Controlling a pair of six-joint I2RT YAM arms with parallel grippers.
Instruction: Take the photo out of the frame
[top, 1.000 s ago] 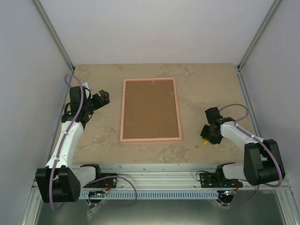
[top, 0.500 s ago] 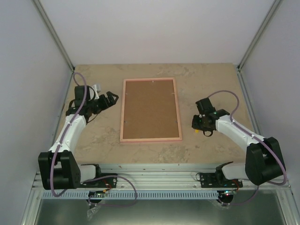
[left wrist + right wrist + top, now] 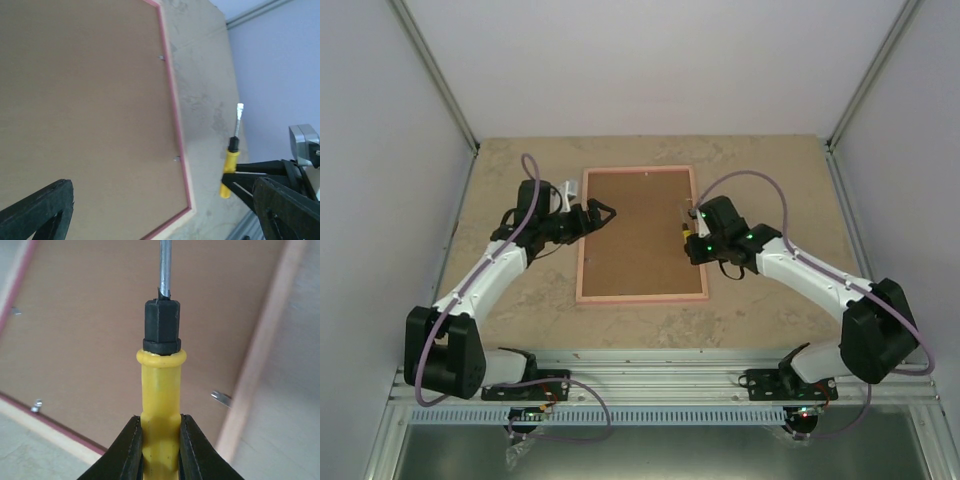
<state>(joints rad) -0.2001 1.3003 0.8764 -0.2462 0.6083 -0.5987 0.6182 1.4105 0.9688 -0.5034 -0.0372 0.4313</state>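
Frame: thin-edged pink rectangular picture frame [image 3: 640, 297] lies flat near mid-table. It is back side up, with its long sides running away from the arm bases.
Back panel: brown fibreboard backing board [image 3: 640, 235] fills the frame edge to edge. Small metal tabs [image 3: 176, 159] sit along its inner rim, and two show on the right long side.
Photo: not seen in any view; only the brown back of the frame shows.
Left gripper [image 3: 601, 212]: black two-finger gripper, poised over the frame's left long edge, toward the far half. Its fingers are spread wide with nothing between them. Its wrist camera looks across the backing to the far pink edge.
Right gripper [image 3: 160, 440]: clamped on a yellow-handled screwdriver [image 3: 229, 167]. The black fingers [image 3: 127, 450] pinch the lower handle from both sides.
Screwdriver detail: yellow plastic handle, black collar, thin bare metal shaft. It sits at the frame's right long edge, about mid-length. In the top view the tip is over the brown backing just inside the pink edge. I cannot tell whether it touches anything.
Table: beige mottled tabletop [image 3: 760, 170], bare around the frame.
Cables: a purple cable [image 3: 760, 180] loops above each arm.
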